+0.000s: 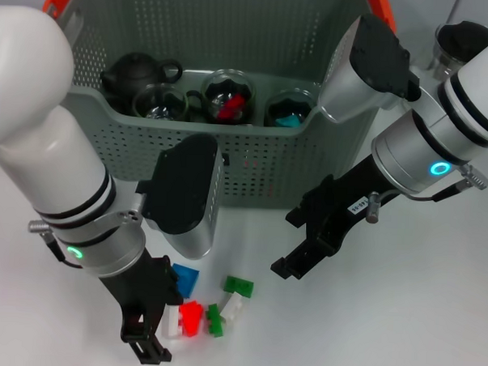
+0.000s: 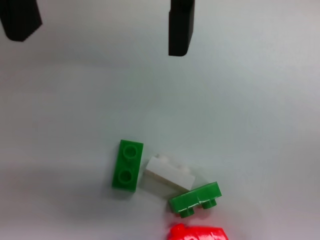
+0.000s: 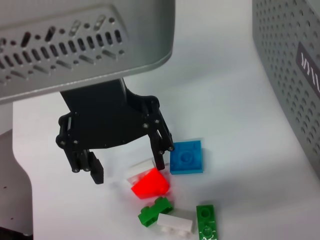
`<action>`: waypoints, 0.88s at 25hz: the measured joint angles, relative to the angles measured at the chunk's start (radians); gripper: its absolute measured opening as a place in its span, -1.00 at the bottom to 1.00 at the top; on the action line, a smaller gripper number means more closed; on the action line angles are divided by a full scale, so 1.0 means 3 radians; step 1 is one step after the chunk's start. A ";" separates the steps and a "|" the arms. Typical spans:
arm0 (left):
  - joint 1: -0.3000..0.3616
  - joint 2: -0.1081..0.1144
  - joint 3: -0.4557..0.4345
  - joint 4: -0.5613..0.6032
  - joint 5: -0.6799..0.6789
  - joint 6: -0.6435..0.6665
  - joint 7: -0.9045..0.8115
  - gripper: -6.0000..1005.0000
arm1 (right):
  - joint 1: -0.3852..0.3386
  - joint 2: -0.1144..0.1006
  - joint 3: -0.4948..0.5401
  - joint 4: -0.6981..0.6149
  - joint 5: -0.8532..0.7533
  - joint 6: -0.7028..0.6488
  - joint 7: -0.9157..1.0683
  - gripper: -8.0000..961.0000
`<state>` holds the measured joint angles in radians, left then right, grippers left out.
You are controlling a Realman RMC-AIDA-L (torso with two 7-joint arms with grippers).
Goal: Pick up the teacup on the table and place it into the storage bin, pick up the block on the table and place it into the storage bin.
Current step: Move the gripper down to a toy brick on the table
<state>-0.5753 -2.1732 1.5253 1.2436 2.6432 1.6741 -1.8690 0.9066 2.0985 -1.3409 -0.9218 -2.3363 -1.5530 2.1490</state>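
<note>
Blocks (image 1: pixel 202 311) lie low centre of the head view, below the bin (image 1: pixel 293 165). Left gripper (image 3: pixel 125 162) is down at the table beside the red block (image 3: pixel 150 184), starting to close. Right gripper (image 1: pixel 302 250) waits released, mid-right.

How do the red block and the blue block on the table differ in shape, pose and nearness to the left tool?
The red block is wedge-shaped with a sloped face; the blue block is a flat square plate with one round stud on top. The red one lies beside the open left tool, just past its fingers; the blue one lies just outside one finger, on the storage bin side. Both rest on the white table, uncarried.
</note>
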 joint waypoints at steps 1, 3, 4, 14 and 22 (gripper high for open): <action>0.0003 0.0000 0.0006 -0.0002 -0.0001 -0.0006 -0.0002 0.55 | 0.0000 0.0000 -0.0001 0.0000 0.0000 0.0000 0.0000 0.96; 0.0007 -0.0001 0.0011 -0.0008 -0.0002 -0.0032 -0.0010 0.54 | 0.0000 0.0000 -0.0004 0.0000 0.0000 0.0001 0.0000 0.97; 0.0008 -0.0001 0.0012 -0.0010 -0.0002 -0.0045 -0.0016 0.53 | 0.0000 0.0000 -0.0004 0.0000 0.0000 0.0001 0.0000 0.97; 0.0021 -0.0002 0.0029 -0.0040 0.0007 -0.0167 -0.0086 0.45 | 0.0000 0.0000 -0.0011 0.0000 0.0000 0.0002 0.0013 0.97; 0.0025 -0.0002 0.0039 -0.0049 0.0021 -0.0202 -0.0110 0.13 | 0.0000 0.0000 -0.0003 0.0000 0.0000 0.0002 0.0007 0.97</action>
<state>-0.5677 -2.1737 1.5368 1.2288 2.6494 1.6136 -1.9020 0.9066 2.0985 -1.3419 -0.9219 -2.3362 -1.5523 2.1512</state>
